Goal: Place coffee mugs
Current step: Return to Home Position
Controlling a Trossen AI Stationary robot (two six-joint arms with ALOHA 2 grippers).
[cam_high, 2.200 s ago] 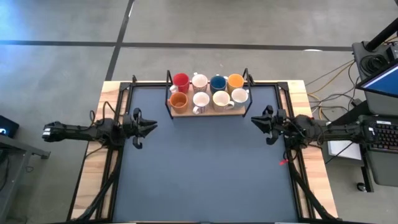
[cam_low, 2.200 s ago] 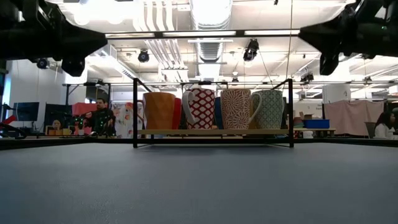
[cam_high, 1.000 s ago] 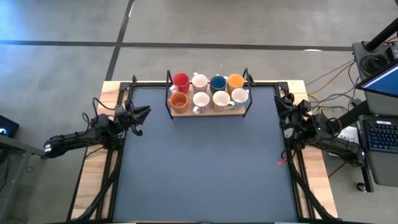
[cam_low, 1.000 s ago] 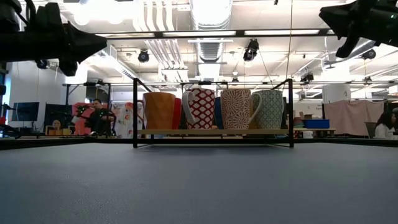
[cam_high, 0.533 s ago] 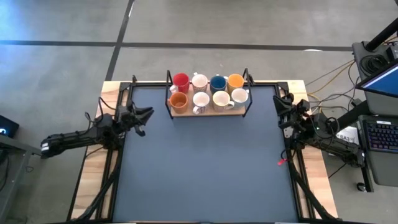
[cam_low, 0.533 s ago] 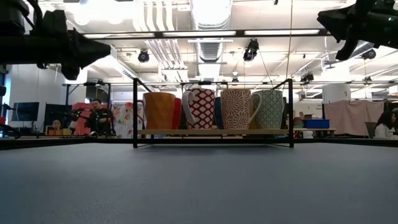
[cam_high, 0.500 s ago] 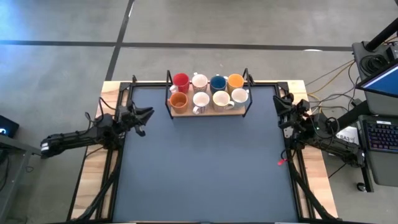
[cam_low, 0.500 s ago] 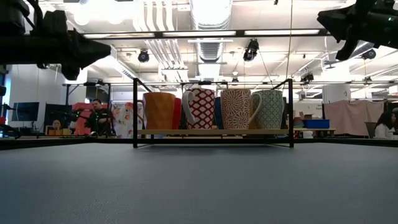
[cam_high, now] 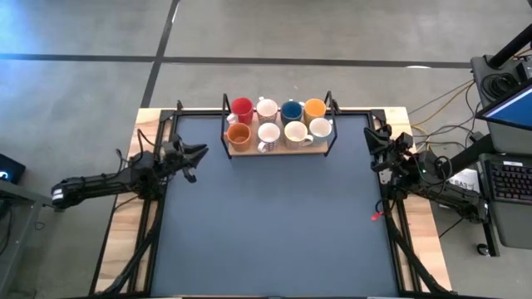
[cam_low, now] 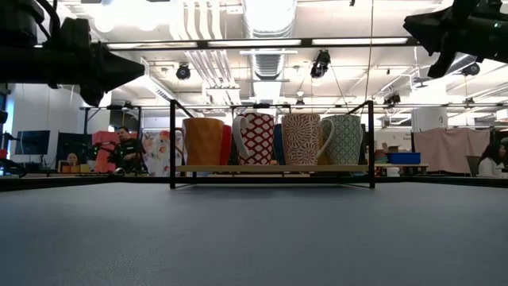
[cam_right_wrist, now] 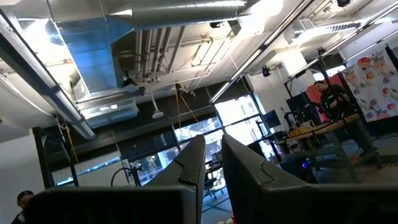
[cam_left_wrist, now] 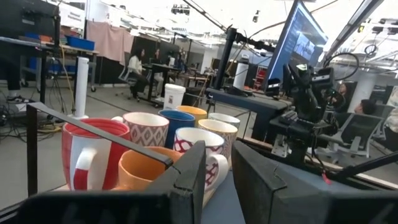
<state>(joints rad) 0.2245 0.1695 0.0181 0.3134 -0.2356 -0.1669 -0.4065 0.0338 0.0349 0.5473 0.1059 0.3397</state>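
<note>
Eight coffee mugs stand in two rows on a wooden tray (cam_high: pixel 283 149) inside a black wire frame at the table's far middle: red (cam_high: pixel 241 106), blue (cam_high: pixel 291 110), two orange (cam_high: pixel 314 107) (cam_high: pixel 238 134) and four white or cream (cam_high: pixel 268 133). My left gripper (cam_high: pixel 198 151) hovers left of the tray and points at it, fingers close together, holding nothing. Its wrist view shows the red mug (cam_left_wrist: pixel 87 155) and an orange mug (cam_left_wrist: pixel 140 169) just ahead. My right gripper (cam_high: pixel 371 137) hovers at the table's far right, right of the tray, fingers close together, empty and tipped upward.
The dark table mat (cam_high: pixel 274 224) spreads out on the near side of the tray. Black rails (cam_high: pixel 389 208) run along the table's sides. A monitor and desk (cam_high: pixel 507 116) stand beyond the right edge. People (cam_low: pixel 127 147) sit in the room behind the table.
Both grippers have swung from the table's middle height toward its far edge, the right one drawing back toward the right edge. In the last second my left gripper has crept a little toward the tray. The mugs have stayed put.
</note>
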